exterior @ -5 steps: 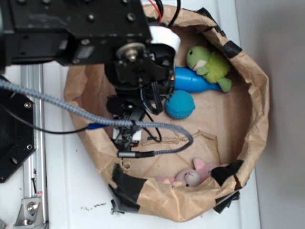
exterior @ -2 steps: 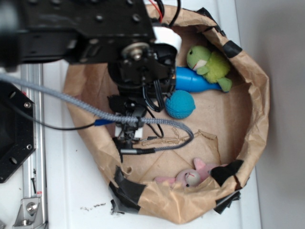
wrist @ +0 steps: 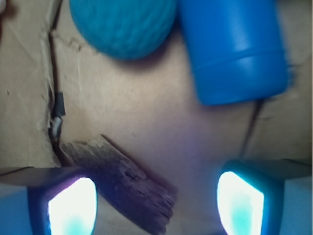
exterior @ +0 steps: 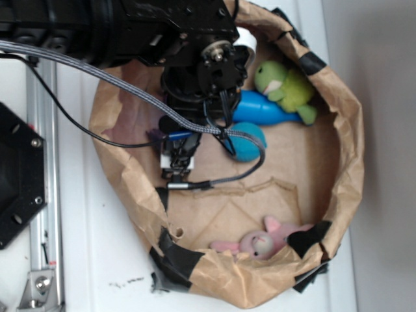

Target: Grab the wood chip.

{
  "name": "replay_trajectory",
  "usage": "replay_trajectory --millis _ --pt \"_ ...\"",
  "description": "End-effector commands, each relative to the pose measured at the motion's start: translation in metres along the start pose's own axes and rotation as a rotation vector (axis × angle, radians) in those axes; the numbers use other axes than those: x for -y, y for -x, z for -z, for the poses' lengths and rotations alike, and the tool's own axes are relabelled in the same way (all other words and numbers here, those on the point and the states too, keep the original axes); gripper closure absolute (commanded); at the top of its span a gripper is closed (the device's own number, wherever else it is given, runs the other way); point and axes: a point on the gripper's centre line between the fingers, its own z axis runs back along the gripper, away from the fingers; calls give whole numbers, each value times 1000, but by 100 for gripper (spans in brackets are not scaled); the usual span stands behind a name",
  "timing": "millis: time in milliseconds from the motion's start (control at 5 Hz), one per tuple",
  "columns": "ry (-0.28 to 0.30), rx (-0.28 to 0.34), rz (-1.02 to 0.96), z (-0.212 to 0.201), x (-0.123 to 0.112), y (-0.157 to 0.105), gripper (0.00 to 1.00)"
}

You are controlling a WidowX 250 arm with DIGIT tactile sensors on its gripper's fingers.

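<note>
Gripper [wrist: 156, 203] is seen spread wide, nothing held btwn fingers [wrist: 71, 208]. Wood chip [wrist: 122, 183] is seen flat on cardboard floor [wrist: 146, 112], just beside left finger, inside the gap. Beyond: blue ball [wrist: 122, 24] and blue pin [wrist: 232, 49], side by side.

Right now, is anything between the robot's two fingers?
Yes. In the wrist view the wood chip lies between the open gripper's fingers, nearer one side.
</note>
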Motion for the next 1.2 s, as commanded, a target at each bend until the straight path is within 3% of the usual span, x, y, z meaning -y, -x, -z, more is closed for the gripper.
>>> replay_trajectory --millis 0,400,600,1000 --pt "-52 -16 349 15 28 7 0" --pt "-164 -66 419 27 24 -7 0" --pt "-173 -21 391 22 19 -7 97" --pt "-183 5 382 17 15 -7 100"
